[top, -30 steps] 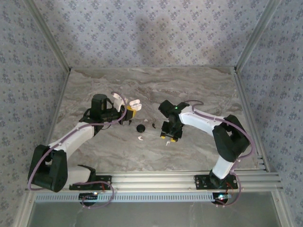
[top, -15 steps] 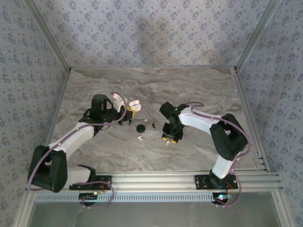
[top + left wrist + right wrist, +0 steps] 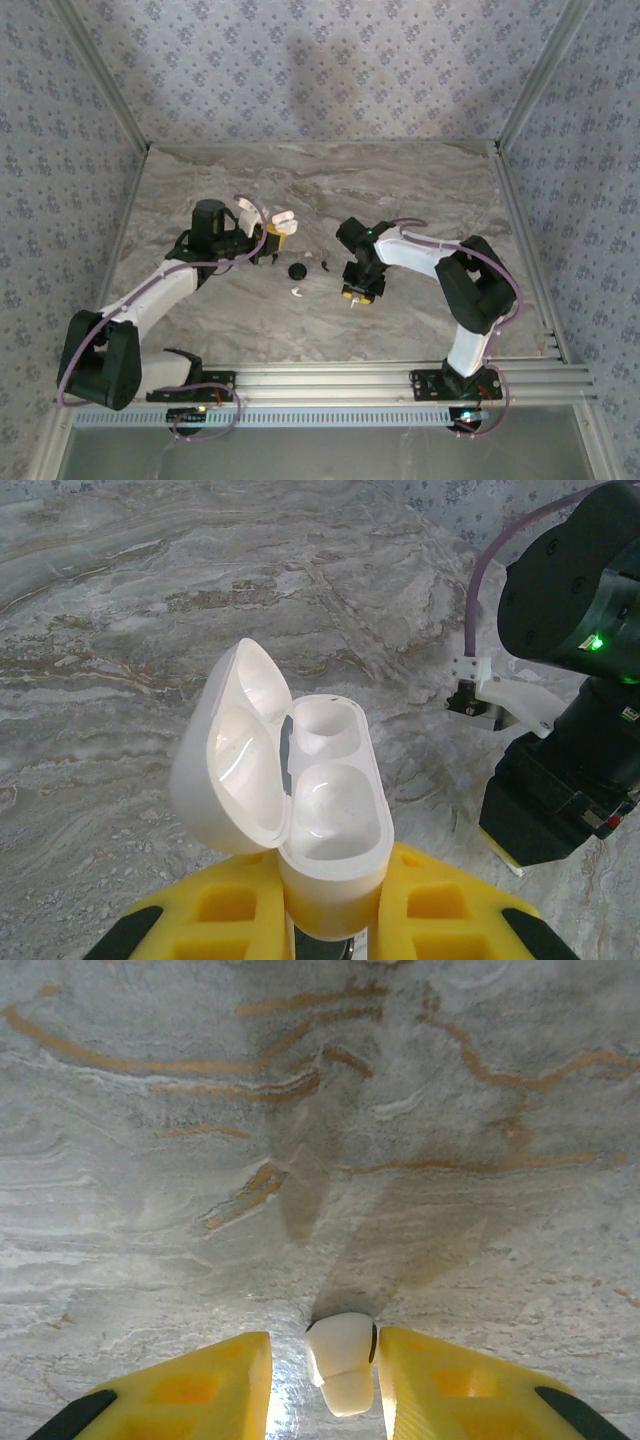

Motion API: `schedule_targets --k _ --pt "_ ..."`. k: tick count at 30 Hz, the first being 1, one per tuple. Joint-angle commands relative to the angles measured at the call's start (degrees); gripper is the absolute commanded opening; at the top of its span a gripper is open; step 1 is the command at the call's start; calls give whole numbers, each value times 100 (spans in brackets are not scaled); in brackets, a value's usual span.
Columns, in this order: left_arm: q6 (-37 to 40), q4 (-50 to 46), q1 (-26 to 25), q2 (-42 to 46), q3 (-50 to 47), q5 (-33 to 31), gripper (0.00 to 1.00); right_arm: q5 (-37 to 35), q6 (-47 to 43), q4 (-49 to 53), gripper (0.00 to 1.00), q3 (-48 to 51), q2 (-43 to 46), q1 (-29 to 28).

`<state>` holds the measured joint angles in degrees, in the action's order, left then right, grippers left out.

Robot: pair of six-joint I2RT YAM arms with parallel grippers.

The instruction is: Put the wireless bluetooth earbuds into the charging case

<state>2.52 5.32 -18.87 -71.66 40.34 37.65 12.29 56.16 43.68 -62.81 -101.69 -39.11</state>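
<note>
- Grip check, left side: left gripper [image 3: 322, 920] is clamping the base of the white charging case [image 3: 325, 800]; lid is standing open to one side and both wells are showing empty.
- Right gripper [image 3: 322, 1352] is standing low over the bench [image 3: 300, 1110] with its jaws apart; white earbud [image 3: 340, 1365] is lying between them, touching the finger [image 3: 450, 1380] on the right of the wrist view, with a gap showing on the other side; judged not yet clamped.
- Step in hand, as judged: picking this earbud off the bench.
- Recommended: centring the jaws on the earbud before closing, since one-sided contact is likely to push it sideways; closing gently, as so small and smooth a body is liable to squirt out; lifting straight up once it is seated.
- In the top view a second white earbud [image 3: 296, 292] and a small black earbud [image 3: 325, 266] are lying on the bench between the arms, with a round black item [image 3: 297, 271] near them; the route to the case is best kept above these.
- With both wells empty, the task is judged to be at an early stage.
</note>
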Motion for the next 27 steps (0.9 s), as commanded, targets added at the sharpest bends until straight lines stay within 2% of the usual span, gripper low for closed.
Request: schedule_targets --k 1,8,18,27 --pt "90 -23 -46 121 -9 6 9 -16 -62 122 34 88 -98 35" --pt "78 -5 -46 117 -13 23 9 -17 -88 29 32 136 -138 42" --pt "81 40 -55 102 -32 39 9 -4 -175 -89 22 203 -155 49" --pt "122 311 -280 -102 -87 144 9 -594 -398 -533 23 481 589 36"
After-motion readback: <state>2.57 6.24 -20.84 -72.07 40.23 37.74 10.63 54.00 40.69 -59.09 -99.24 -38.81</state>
